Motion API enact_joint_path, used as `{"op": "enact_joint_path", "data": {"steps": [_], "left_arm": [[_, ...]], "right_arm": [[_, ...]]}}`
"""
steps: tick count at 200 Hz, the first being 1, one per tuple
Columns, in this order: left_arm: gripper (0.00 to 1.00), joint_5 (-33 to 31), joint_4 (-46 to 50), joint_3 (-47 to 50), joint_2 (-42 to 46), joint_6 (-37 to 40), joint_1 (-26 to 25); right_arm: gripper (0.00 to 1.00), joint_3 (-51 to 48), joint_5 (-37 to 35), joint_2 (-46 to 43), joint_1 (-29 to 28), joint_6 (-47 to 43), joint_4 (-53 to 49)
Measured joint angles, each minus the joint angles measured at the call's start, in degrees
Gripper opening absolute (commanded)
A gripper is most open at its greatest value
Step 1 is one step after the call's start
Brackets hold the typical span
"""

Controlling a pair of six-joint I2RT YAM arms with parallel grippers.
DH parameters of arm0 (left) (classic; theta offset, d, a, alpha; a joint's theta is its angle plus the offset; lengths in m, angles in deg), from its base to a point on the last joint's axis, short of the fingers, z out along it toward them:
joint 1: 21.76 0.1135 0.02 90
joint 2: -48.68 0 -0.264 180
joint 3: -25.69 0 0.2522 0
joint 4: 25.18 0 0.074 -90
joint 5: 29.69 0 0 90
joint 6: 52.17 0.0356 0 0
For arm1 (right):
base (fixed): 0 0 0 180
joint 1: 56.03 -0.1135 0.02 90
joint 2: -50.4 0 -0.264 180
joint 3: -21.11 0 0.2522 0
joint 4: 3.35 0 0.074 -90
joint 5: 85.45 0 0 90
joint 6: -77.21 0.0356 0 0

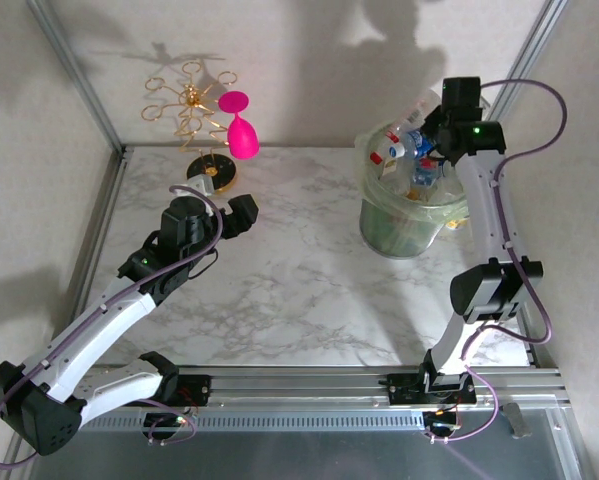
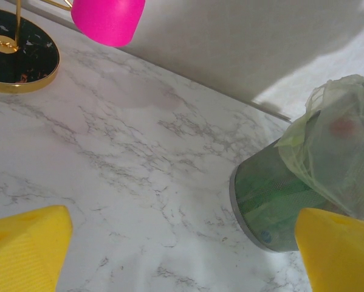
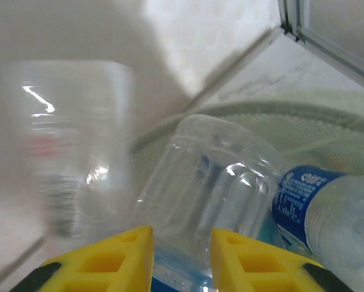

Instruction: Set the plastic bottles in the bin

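At the bin [image 1: 409, 215], right pincer [image 3: 182, 243] pinches a clear bottle [image 3: 212, 182].
We expect slippage (smooth, crushable plastic) on any jolt; left pincer [image 2: 182, 225] is spread.

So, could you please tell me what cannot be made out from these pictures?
- Right wrist view: the bottle on the left is blurred, label unreadable; the clear bottle in the right tool is cut off by the bottom edge.
- Top view: that tool's fingers are small and dark beside its own wrist; the bottles in the bin overlap, too small to count.
- Left wrist view: the pink glass is cut off by the top edge.
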Motion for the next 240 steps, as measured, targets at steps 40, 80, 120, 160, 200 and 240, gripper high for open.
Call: {"op": "enact_joint_path", "data": {"steps": [40,80,120,160,200,240], "left_arm": [[0.94,0.00,0.00,0.00,0.00,0.00,0.00],[0.94,0.00,0.00,0.00,0.07,0.00,0.00],[0.94,0.02,0.02,0.00,0.15,0.00,0.00],[0.94,0.02,0.02,0.00,0.15,0.00,0.00],[0.94,0.02,0.02,0.00,0.17,0.00,0.00],[0.94,0.02,0.02,0.00,0.17,0.00,0.00]], "right_arm": [[0.28,-2.12,-0.04,-0.04,0.04,-0.22,3.93],[0.27,-4.66,-2.23,-0.68,-0.13,-1.90,7.04],[0.27,-6.91,-9.49,-1.38,-2.95,-6.64,9.05],[0.26,-11.91,-15.67,-3.54,-4.90,-9.64,12.57],[0.29,-11.37,-17.46,-3.69,-4.90,-9.90,11.74],[0.36,-6.19,-16.13,-3.74,-4.83,-10.27,3.82]]}}
